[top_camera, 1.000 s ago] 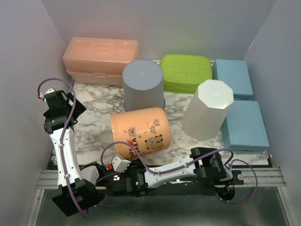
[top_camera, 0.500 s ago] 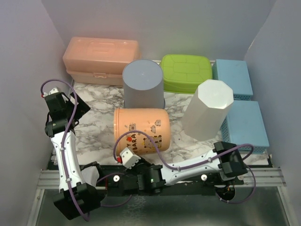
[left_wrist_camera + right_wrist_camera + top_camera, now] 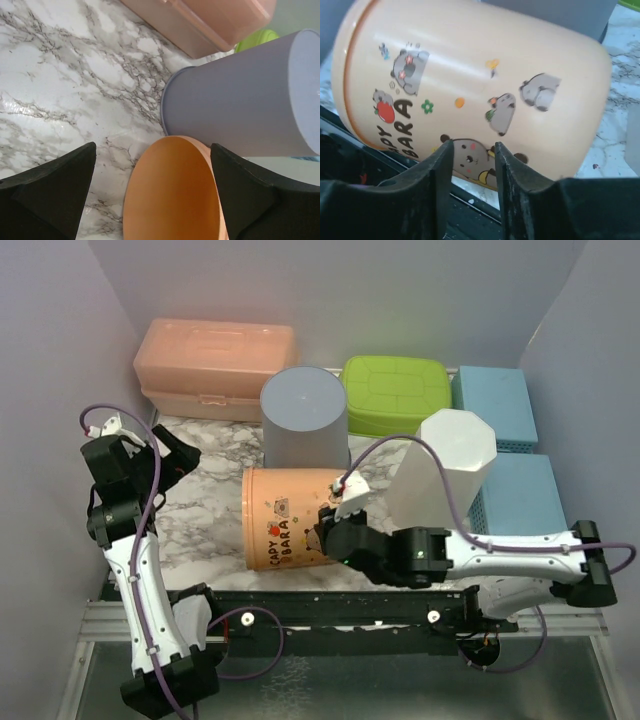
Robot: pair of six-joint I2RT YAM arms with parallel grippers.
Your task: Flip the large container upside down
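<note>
The right arm stretches flat from its base at the right across the near edge of the marble table (image 3: 200,510), its right gripper (image 3: 472,146) brought up to the near flank of the large container (image 3: 290,515). Its jaws are narrowly parted and hold nothing. The orange container (cartoon print facing up) lies on its side just before the grey bin (image 3: 305,420). The left arm stands raised at the left, and the left gripper (image 3: 152,150) gapes wide to the left of the container's open mouth. A second ago the right arm lay folded along the near rail, and the container sat slightly askew.
</note>
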